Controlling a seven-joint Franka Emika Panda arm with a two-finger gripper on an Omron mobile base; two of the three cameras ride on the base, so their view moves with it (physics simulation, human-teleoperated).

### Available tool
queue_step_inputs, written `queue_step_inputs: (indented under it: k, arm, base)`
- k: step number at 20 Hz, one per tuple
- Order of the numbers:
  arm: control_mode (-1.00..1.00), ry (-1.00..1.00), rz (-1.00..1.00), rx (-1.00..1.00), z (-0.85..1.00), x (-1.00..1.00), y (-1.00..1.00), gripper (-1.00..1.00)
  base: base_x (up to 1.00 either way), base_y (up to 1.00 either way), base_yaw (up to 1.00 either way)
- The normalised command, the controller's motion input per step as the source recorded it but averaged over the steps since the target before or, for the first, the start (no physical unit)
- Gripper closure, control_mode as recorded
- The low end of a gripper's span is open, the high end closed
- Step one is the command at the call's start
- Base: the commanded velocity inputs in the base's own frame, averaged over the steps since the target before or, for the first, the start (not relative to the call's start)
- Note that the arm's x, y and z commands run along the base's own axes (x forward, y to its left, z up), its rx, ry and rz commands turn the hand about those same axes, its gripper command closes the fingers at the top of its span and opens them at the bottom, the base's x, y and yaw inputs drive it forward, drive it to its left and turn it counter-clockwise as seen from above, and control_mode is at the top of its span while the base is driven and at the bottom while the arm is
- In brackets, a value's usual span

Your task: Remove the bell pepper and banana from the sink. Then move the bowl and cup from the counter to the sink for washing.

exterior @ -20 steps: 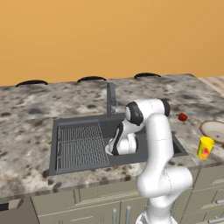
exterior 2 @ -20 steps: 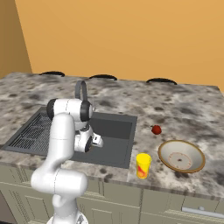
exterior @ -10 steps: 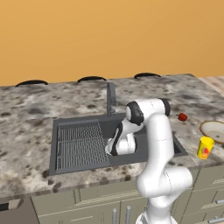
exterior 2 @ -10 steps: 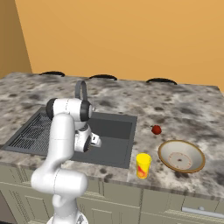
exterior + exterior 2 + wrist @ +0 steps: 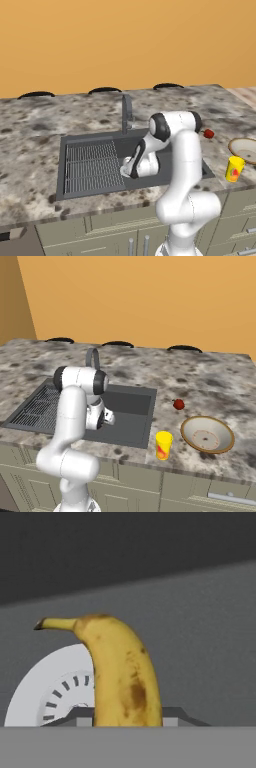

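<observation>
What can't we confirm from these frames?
- Gripper contact on the banana: hand view, fingertips barely rise above the bottom band, so the grip is unclear.
- Banana's lower end: hand view, cut off at the bottom.
- Drain: hand view, right part hidden by the banana.
- Sink floor under the hand: both base views, blocked by the arm.

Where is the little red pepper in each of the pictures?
Left base view: the pepper sits on the counter at the far right, just behind the bowl.
Right base view: the pepper sits right of the middle, between the sink and the bowl.
Hand view: not there.
Shared landmark: the yellow cup stands at the counter's front edge.
</observation>
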Motion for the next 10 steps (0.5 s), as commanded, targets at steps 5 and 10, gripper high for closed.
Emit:
queue_step_inputs:
  k: [5,10]
  arm:
    - [-1.00,0.00,0.00,0.00,0.25,-0.02,-0.19,1.00]
    - [-1.00,0.00,0.01,0.00,0.29,-0.06,-0.13,1.00]
  base:
    - [0.00,0.00,0.00]
    - [0.00,0.00,0.00]
